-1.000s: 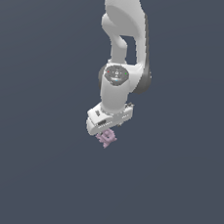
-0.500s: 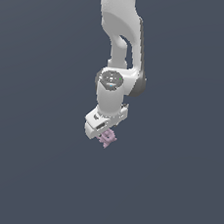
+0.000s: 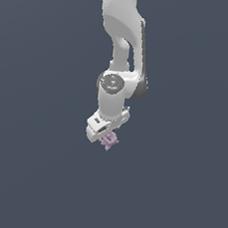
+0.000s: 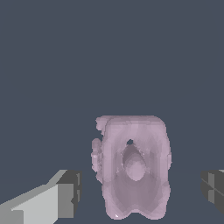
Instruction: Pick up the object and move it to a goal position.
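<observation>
Object (image 4: 133,168) between the two dark finger pads (image 4: 72,192): in the wrist view you see the pale pink-purple lump, knobby along one side and dimpled at its middle, sitting in the gap with bare background showing on either side, so the fingers stand spread and touch nothing. In the exterior view, the white arm (image 3: 123,32) descends from twelve o'clock to the gripper (image 3: 105,130), and you find the object (image 3: 109,140) just at the gripper's five o'clock, partly hidden by it, against plain dark grey ground (image 3: 28,176).
</observation>
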Tool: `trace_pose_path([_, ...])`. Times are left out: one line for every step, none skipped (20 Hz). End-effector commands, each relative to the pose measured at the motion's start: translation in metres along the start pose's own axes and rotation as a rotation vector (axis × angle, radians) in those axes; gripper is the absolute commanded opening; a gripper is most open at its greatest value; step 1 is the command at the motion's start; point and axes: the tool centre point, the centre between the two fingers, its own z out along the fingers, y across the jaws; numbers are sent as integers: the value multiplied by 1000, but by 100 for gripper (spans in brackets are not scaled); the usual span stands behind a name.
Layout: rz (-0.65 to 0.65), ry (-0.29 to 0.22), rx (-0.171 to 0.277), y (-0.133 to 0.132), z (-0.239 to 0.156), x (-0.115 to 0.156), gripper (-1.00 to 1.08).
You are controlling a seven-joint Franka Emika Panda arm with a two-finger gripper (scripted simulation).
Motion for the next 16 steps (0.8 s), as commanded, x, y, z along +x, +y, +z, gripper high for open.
trace_pose_path([-1,-1,1,-1,9,0,100])
trace_pose_path([-2,-1,1,-1,13,0,100])
trace_pose_path([-2,-1,1,-1,19,-1,100])
trace_pose_path([-3,-1,1,-1,25,-1,100])
trace_pose_path([-3,-1,1,-1,30,-1,100])
trace_pose_path([-3,-1,1,-1,35,-1,100])
trace_pose_path([-4,-1,1,-1,38,-1,100])
trace_pose_path([-4,-1,1,-1,41,-1,100])
trace_pose_path([-4,-1,1,-1,43,-1,100])
trace_pose_path([-4,-1,1,-1,45,-1,100])
trace_pose_path([-4,-1,1,0,45,0,100])
trace_pose_path([-4,-1,1,0,45,0,100])
trace_pose_path([-4,-1,1,0,45,0,-100])
trace_pose_path([-4,-1,1,0,45,0,-100])
trace_pose_path([-4,-1,1,0,45,0,-100])
trace_pose_path([-4,-1,1,0,45,0,-100])
